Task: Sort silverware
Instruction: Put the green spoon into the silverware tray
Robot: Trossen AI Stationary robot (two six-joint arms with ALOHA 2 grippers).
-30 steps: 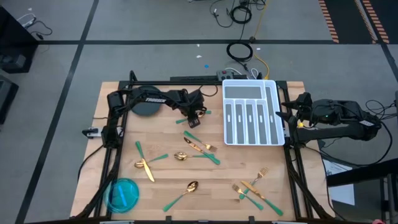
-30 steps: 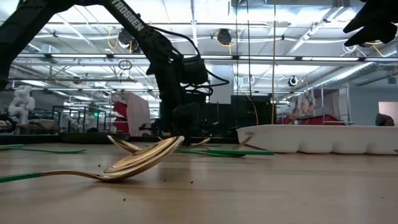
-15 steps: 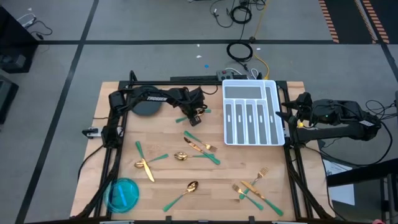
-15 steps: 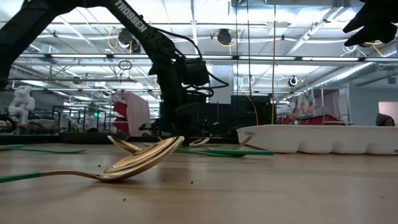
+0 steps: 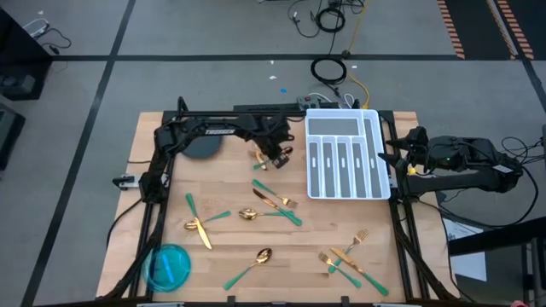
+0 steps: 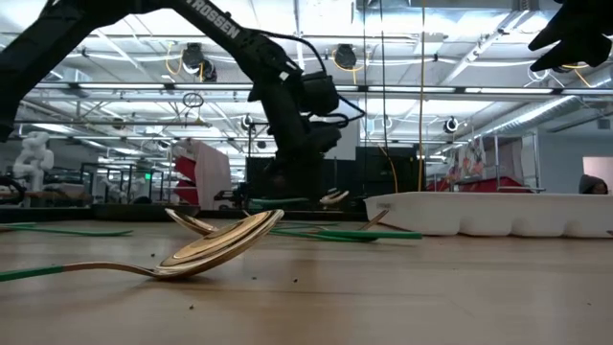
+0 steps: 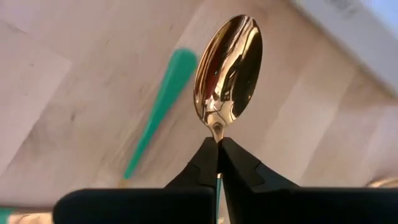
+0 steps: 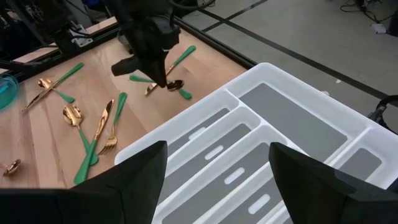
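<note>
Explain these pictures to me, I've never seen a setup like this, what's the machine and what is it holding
Two dark robot arms work at a wooden table. One picture looks down from above, one looks level across the tabletop, and two come from cameras on the arms' wrists. Gold forks, spoons and knives with green handles lie scattered, beside a white divided tray and a blue dish. The left claw is shut on a spoon, lifted off the wood. The right claw waits open over the tray.

"trossen" in white on the left arm (image 6: 215, 21).
</note>
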